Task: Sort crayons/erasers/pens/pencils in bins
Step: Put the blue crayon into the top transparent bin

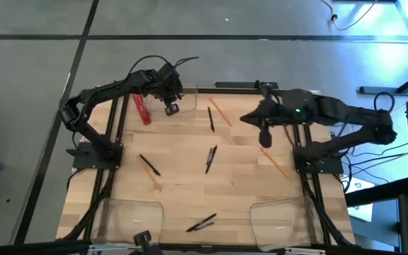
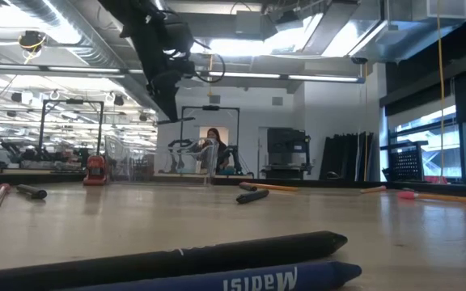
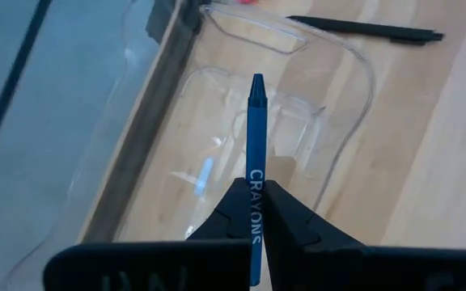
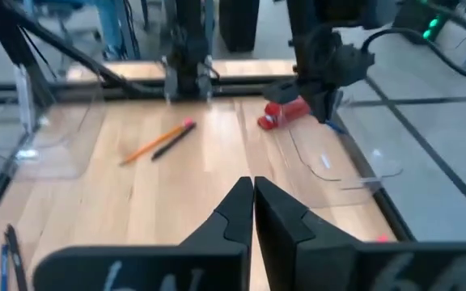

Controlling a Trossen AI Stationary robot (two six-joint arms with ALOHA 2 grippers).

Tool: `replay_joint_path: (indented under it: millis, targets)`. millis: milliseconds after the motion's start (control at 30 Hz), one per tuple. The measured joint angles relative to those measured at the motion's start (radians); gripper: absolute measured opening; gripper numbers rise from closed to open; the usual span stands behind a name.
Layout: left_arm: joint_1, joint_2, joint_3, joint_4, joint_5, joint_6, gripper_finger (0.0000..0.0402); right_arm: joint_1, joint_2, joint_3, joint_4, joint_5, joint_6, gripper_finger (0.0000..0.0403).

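My left gripper [image 1: 171,108] is at the table's far left, shut on a blue crayon [image 3: 255,129] marked "CRAYONS", above a clear bin [image 3: 330,89] that stands at the far edge. My right gripper [image 1: 264,138] hovers over the table's right half; its fingers [image 4: 253,187] are shut and empty. Black pens lie on the wood [image 1: 210,119] [image 1: 210,159] [image 1: 149,165]. A pen [image 2: 176,259] and another blue crayon [image 2: 241,279] lie together by the near edge. Orange pencils lie at the far middle [image 1: 220,111] and at the right [image 1: 275,163]. My left gripper pinches the crayon's labelled part [image 3: 255,182] between its two fingers. The crayon lies along the fingers, and its pointed tip [image 3: 256,81] sticks out past them. The fingers slant down from above. The crayon is lifted clear, over the bin.
A chunky red object lies beside the far bin. Two more clear bins stand at the near left [image 1: 129,216] and near right [image 1: 282,216]. A black frame runs along the table's sides. A person shows far off in the room [image 2: 213,145].
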Motion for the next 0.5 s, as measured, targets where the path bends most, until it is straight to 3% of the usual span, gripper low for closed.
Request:
replay_joint_path:
  millis: [333,500]
  targets:
    - [0.002,0.113,0.001,-0.002,0.016,0.003,0.0000,-0.042,0.145,0.055,-0.027,-0.114,-0.050,0.0017]
    - [0.002,0.164,0.000,-0.002,0.017,0.003,0.0000,-0.042,0.171,0.055,-0.027,-0.118,-0.051,0.0017]
